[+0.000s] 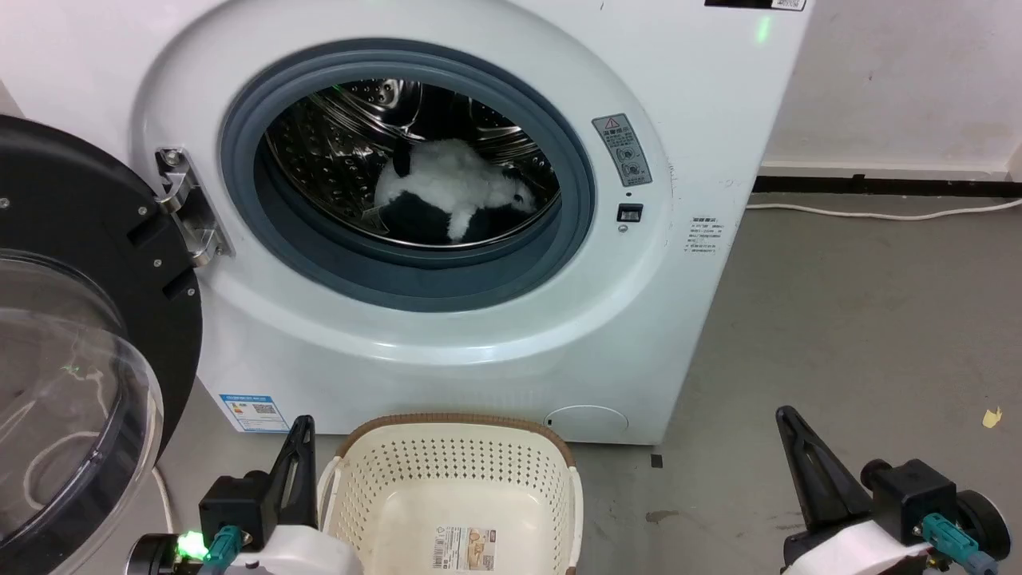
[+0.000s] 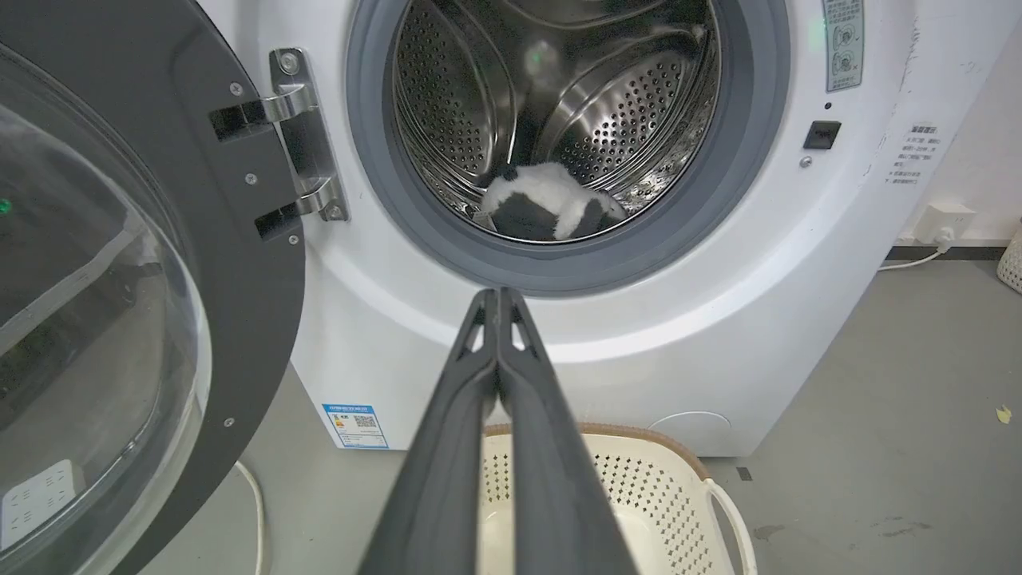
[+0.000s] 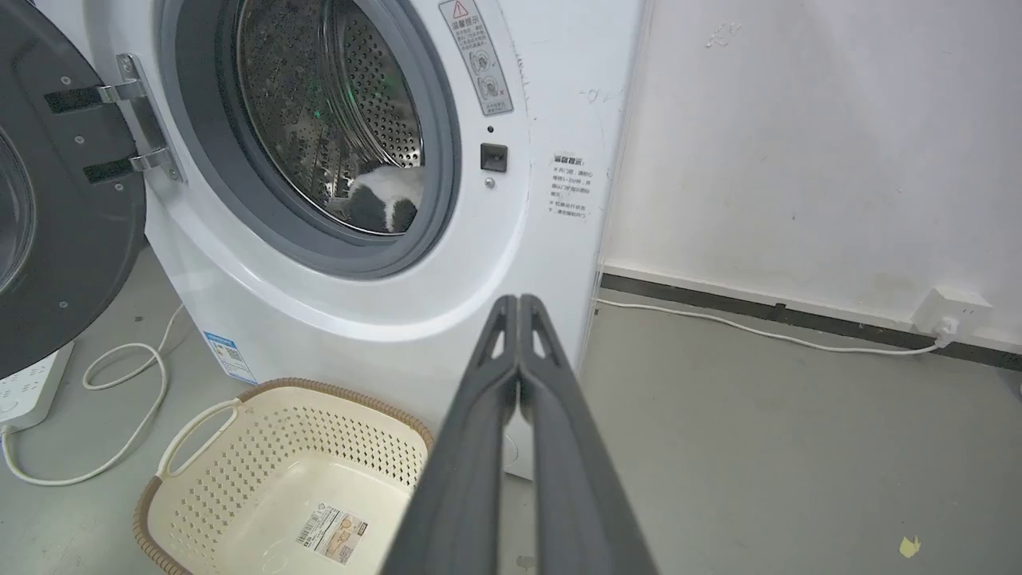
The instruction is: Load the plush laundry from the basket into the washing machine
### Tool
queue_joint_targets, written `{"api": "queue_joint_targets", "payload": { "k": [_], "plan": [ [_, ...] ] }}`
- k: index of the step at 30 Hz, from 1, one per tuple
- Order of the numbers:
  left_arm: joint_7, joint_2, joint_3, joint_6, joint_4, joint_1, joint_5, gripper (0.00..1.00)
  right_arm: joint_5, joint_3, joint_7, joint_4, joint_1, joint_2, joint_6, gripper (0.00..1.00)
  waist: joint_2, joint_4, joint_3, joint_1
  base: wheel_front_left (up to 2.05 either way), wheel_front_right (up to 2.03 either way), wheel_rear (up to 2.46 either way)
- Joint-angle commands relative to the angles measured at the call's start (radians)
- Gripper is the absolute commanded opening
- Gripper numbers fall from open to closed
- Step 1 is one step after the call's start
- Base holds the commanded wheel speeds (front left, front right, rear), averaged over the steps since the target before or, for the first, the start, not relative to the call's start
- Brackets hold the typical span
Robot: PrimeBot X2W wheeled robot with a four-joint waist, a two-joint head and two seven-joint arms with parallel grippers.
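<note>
The white plush laundry with black patches lies inside the steel drum of the washing machine, and it shows again as the plush and the plush in the wrist views. The cream basket stands on the floor before the washer with just a paper label on its bottom; the basket looks the same from the right. My left gripper is shut with nothing in it, just left of the basket. My right gripper is shut and holds nothing, well to the basket's right.
The washer's black-rimmed bubble door stands swung open at the left. A white cable and a power strip lie on the grey floor left of the basket. A wall with a socket runs behind on the right.
</note>
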Motion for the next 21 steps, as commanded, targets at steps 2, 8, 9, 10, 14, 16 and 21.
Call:
{"api": "queue_joint_targets", "payload": {
  "k": [2, 8, 9, 10, 14, 16, 21],
  "plan": [
    [0.006, -0.008, 0.004, -0.008, -0.007, -0.013, 0.013, 0.0, -0.004, -0.002, 0.006, -0.003, -0.02, 0.001, -0.001, 0.0, -0.0001, 0.001, 0.0, 0.0, 0.0, 0.0, 0.0],
    [0.018, -0.013, 0.011, -0.013, -0.011, -0.017, 0.023, 0.0, -0.006, -0.003, 0.019, -0.003, -0.024, 0.001, -0.001, 0.0, -0.0001, 0.002, -0.002, 0.0, 0.0, 0.0, 0.0],
    [0.02, -0.014, 0.012, -0.014, -0.011, -0.017, 0.025, 0.0, -0.006, -0.003, 0.021, -0.003, -0.024, 0.001, -0.001, 0.0, -0.0001, 0.002, -0.002, 0.0, 0.0, 0.0, 0.0],
    [0.022, -0.015, 0.013, -0.015, -0.012, -0.018, 0.026, 0.0, -0.006, -0.003, 0.023, -0.003, -0.025, 0.001, -0.001, 0.0, -0.0001, 0.002, -0.002, 0.0, 0.0, 0.0, 0.0],
    [0.03, -0.019, 0.018, -0.019, -0.015, -0.021, 0.033, 0.0, -0.007, -0.003, 0.031, -0.003, -0.027, 0.001, -0.001, 0.0, -0.0001, 0.003, -0.003, 0.0, 0.0, 0.0, 0.0],
    [0.034, -0.02, 0.02, -0.02, -0.016, -0.022, 0.036, 0.0, -0.008, -0.003, 0.035, -0.004, -0.028, 0.001, -0.001, 0.0, -0.0001, 0.004, -0.003, 0.0, 0.0, 0.0, 0.0],
    [0.044, -0.025, 0.026, -0.025, -0.019, -0.025, 0.044, 0.0, -0.009, -0.004, 0.045, -0.004, -0.031, 0.001, -0.001, 0.0, -0.0001, 0.005, -0.004, 0.0, 0.0, 0.0, 0.0]
  ]
}}
